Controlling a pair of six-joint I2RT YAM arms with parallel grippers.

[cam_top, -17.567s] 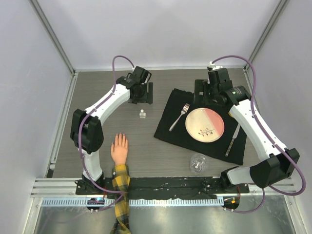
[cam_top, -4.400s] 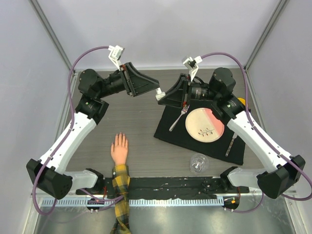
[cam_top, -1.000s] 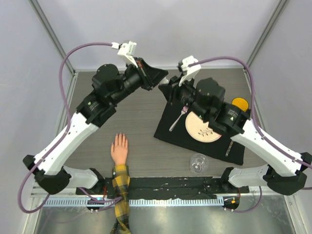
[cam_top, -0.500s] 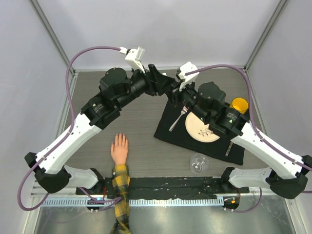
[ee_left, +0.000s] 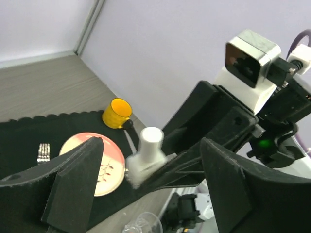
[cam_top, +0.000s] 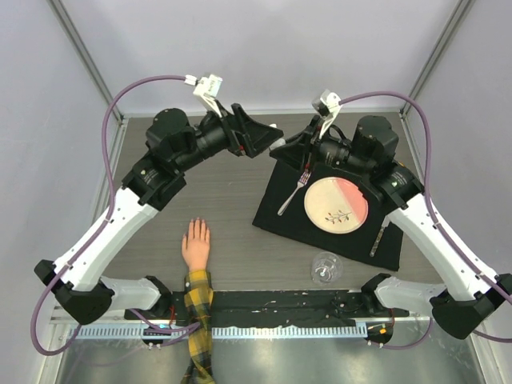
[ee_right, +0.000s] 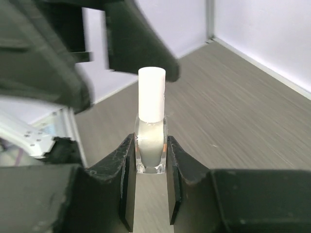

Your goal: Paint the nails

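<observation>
Okay, top view first. We see the left gripper and the right gripper raised tip to tip above the far middle of the grey wood-grain table. What sits between them is too small to read here. The nails tip the fake hand, which lies flat near the left arm's base, well apart from both grippers. Its plaid sleeve runs off the near edge. To the right, a black mat carries a round pink-and-cream plate, with a fork to its left and a knife to its right. A clear glass stands at the mat's near edge.

Left wrist view: we see the left gripper's fingers spread wide, touching nothing. A small bottle with a white cylindrical cap sits in the gap beyond them, pinched by the right gripper's black fingers. A yellow cup stands just behind the plate.

Right wrist view: we see the right gripper's jaws pressed on the flat sides of the clear bottle, which holds pale liquid, cap upright. Behind the cap the left gripper is dark and blurred.
</observation>
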